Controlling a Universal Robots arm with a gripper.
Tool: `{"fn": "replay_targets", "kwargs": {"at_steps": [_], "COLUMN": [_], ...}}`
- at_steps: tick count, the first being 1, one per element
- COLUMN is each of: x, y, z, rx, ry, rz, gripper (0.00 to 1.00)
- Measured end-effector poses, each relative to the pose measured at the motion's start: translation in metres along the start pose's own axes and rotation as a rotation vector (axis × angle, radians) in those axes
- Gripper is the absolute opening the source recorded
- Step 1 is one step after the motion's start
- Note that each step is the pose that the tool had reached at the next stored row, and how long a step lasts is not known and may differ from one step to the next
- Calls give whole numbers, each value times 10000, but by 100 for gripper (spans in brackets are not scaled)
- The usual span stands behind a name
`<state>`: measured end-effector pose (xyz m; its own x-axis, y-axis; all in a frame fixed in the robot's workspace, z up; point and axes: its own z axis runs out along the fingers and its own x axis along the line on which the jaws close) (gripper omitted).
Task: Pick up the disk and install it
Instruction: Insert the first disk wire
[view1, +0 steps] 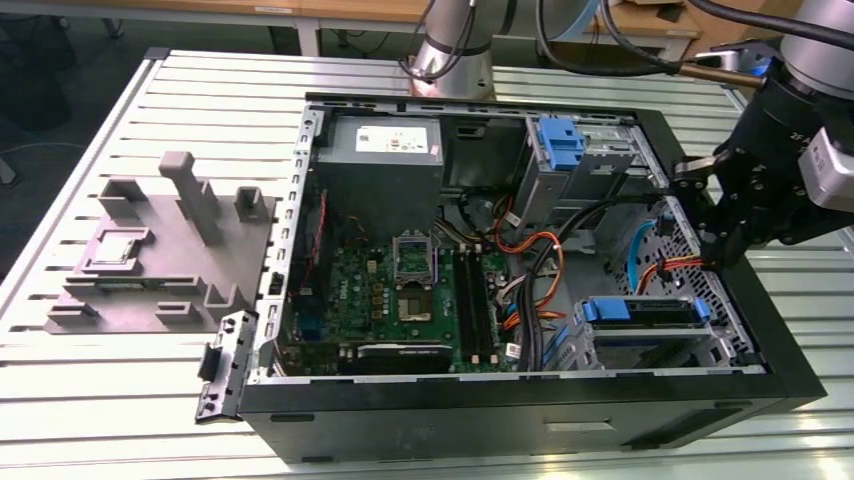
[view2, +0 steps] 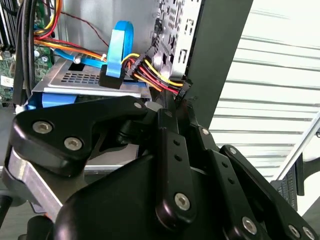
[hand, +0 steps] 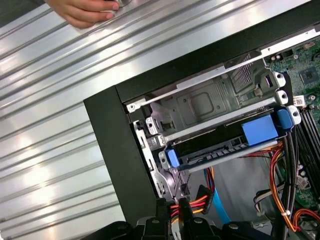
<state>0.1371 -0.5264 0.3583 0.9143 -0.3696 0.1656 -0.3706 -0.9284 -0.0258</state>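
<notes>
The disk (view1: 645, 312) sits in its blue carrier inside the metal drive cage at the case's front corner, on the exterior view's right. In the first wrist view the disk (hand: 225, 141) fills one slot, and the slot beside it is bare metal. My gripper (view1: 727, 258) hangs just over the case's right wall, a little way from the cage. In both wrist views its fingers stand slightly open, and the gripper's tip (view2: 181, 102) is at a black power plug (view2: 183, 90) with red, yellow and orange wires. Whether the plug is pinched I cannot tell.
A grey holder block (view1: 147, 250) stands on the slatted table (view1: 120, 400) at the exterior view's left. A blue bracket (view1: 561, 140) is fixed to the bay at the case's front. Loose orange cables (view1: 534, 270) cross the motherboard. A person's hand (hand: 85, 12) rests on the table outside the case.
</notes>
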Motion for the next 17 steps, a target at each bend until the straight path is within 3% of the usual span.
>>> {"fn": "replay_targets", "kwargs": {"at_steps": [7, 8, 9, 10, 17], "x": [0, -34, -34, -23, -15], "y": [-2, -58, -58, -60, -61], "z": [1, 70, 70, 4, -44], "rx": [0, -24, -19, -18, -18], "ry": [-1, 3, 1, 1, 0], "rz": [2, 157, 158, 158, 158], "gripper": [24, 24, 24, 24, 24]}}
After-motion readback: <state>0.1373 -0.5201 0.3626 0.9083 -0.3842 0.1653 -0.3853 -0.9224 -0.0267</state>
